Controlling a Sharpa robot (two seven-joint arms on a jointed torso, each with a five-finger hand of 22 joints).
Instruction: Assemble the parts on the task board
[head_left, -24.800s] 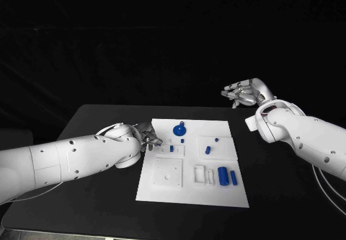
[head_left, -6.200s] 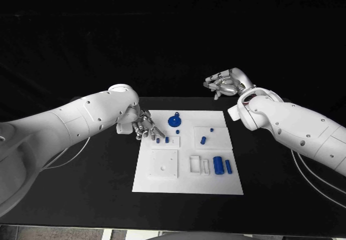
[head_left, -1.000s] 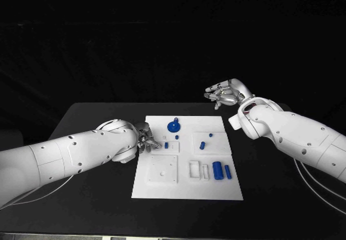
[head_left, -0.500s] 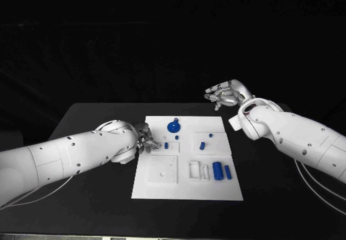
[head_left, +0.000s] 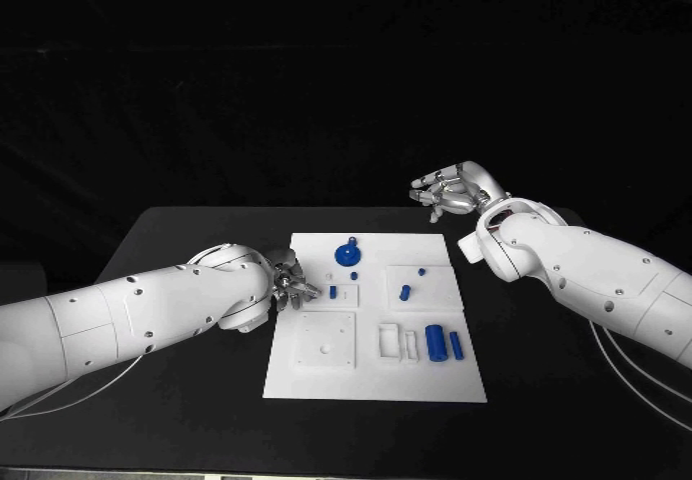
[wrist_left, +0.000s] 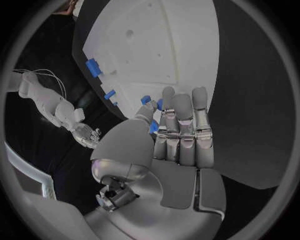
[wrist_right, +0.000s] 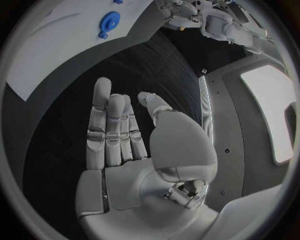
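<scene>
Since the earlier frames the left hand has drawn back to the task board's left edge, apparently pinching a small blue part for placement, while the right hand, open-fingered and empty, waits well beyond the board.

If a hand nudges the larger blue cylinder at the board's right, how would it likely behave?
The larger blue cylinder lies on its side on the task board, so it would probably roll. It looks like a small, rigid plastic part, so it is likely light and stiff.
</scene>
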